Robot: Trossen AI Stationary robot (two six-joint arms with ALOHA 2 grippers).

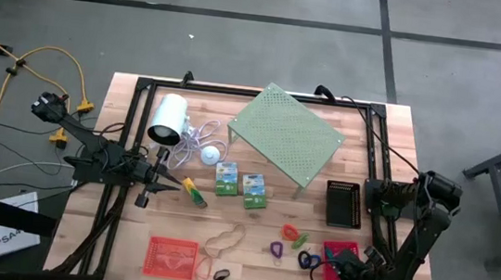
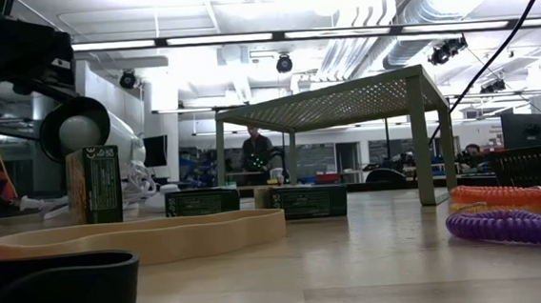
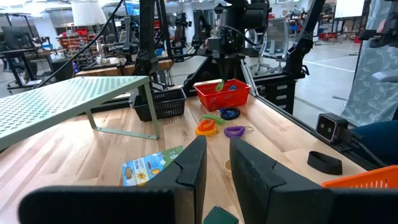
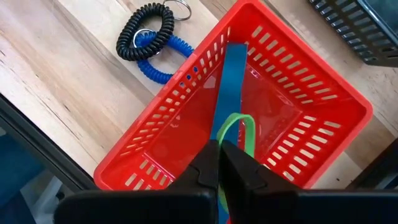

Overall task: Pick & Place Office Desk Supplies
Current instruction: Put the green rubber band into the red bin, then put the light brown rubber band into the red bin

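We have the right end effector (image 4: 219,155) hanging straight above the red basket (image 1: 343,258) at the near right corner of the tabletop, its fingers pressed together on a green loop (image 4: 238,134). From the right wrist view the loop dangles directly below the fingertips and over the basket's open floor, beside a blue band (image 4: 229,87) that lies lengthwise inside, running from the end effector's side up to the far rim. So the relation that matters is vertical: the held loop sits above the basket's interior, not over a wall, and we judge that a plain release would drop it in.

Just outside the basket, on its side toward the tabletop's middle, lie a black coil (image 4: 148,26) and a blue coil (image 4: 163,57), touching each other. These, with the purple coil (image 1: 276,249) and orange coil (image 1: 290,230), are nearer our right arm than our left.

Our left end effector (image 3: 215,163) waits near the left edge, its fingers a little apart and gripping nothing. The yellow-green box (image 1: 195,192) lies just beside it, long axis slanting toward the near edge. The two green-white boxes (image 1: 239,183) stand mid-tabletop, tan loops (image 1: 224,240) nearer the front, by the orange basket (image 1: 171,257).
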